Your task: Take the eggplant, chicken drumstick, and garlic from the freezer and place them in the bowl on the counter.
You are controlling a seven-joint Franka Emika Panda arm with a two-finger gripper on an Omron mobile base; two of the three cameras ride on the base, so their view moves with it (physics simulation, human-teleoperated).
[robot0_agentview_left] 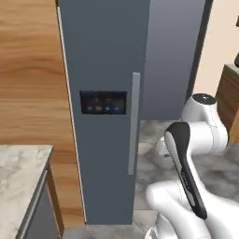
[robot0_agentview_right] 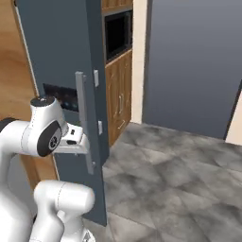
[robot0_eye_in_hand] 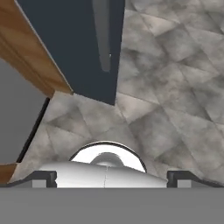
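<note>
Were the tall dark slate-blue freezer (robot0_agentview_left: 105,116) closed, I'd bring the empty, wide-open end effector (robot0_eye_in_hand: 112,177) squarely onto its long grey bar handle (robot0_agentview_left: 134,123), then clamp and pull steadily outward.

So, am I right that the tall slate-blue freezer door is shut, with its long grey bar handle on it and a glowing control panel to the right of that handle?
Not quite: the dark control panel with small lights sits to the left of the long grey bar handle, as the left base view shows. The tall slate-blue freezer door is open, not shut.
</note>
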